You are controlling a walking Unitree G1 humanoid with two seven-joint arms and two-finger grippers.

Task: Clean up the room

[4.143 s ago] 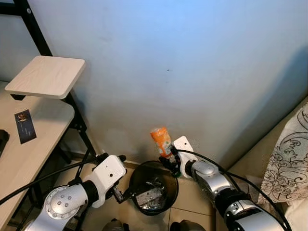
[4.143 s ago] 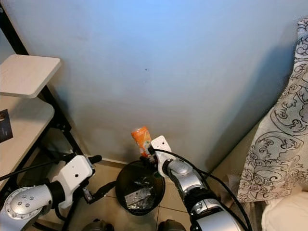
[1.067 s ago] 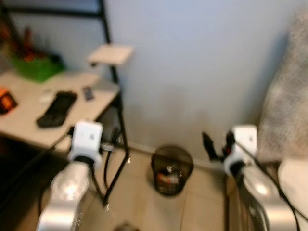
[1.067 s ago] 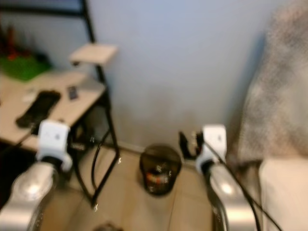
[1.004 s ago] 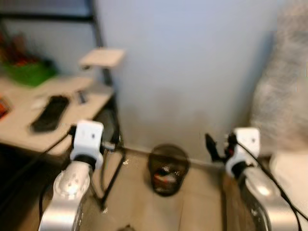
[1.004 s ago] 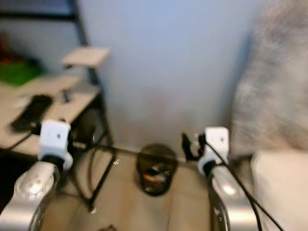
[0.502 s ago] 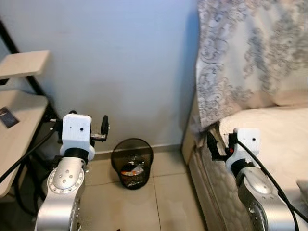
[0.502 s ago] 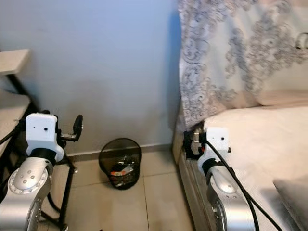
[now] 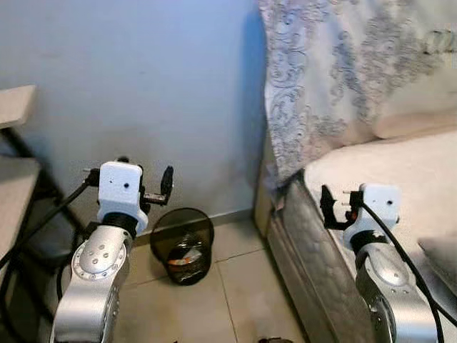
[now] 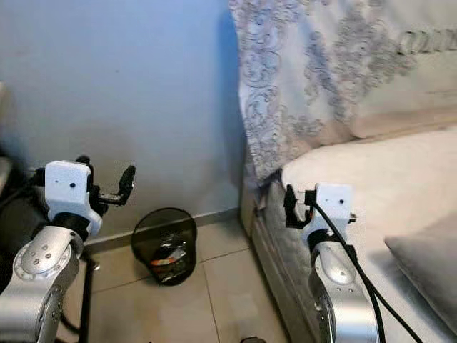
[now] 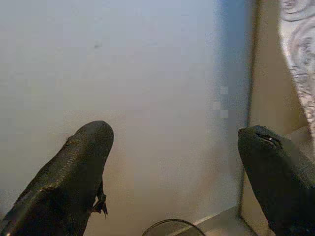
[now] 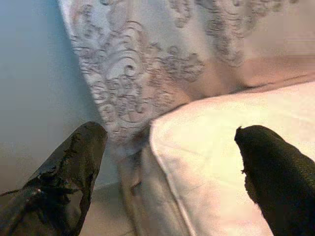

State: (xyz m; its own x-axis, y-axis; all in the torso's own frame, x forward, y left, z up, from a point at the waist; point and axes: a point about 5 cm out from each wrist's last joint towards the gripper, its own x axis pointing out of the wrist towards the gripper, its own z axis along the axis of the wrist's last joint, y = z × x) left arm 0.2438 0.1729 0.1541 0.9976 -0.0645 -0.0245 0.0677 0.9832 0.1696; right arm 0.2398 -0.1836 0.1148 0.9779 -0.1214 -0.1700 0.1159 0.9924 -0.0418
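Observation:
A black mesh wastebasket (image 9: pixel 206 241) stands on the tiled floor against the blue wall, with an orange packet and other litter (image 9: pixel 184 256) inside it. My left gripper (image 9: pixel 156 189) is raised above and to the left of the basket. In the left wrist view its fingers (image 11: pixel 83 162) are wide apart with nothing between them. My right gripper (image 9: pixel 333 207) hovers at the edge of the bed (image 9: pixel 389 161), well right of the basket. It is open and empty too, its fingers (image 12: pixel 74 167) spread in the right wrist view.
A patterned cloth (image 9: pixel 321 71) hangs at the bed's head. A grey pillow (image 10: pixel 428 268) lies on the mattress at the lower right. A wooden desk (image 9: pixel 11 193) with a black frame stands at the left edge. Bare tiles (image 9: pixel 235 293) run between basket and bed.
The camera has swung right: the desk slid off to the left and the bed came in. The orange packet held by the right gripper earlier is now in the basket.

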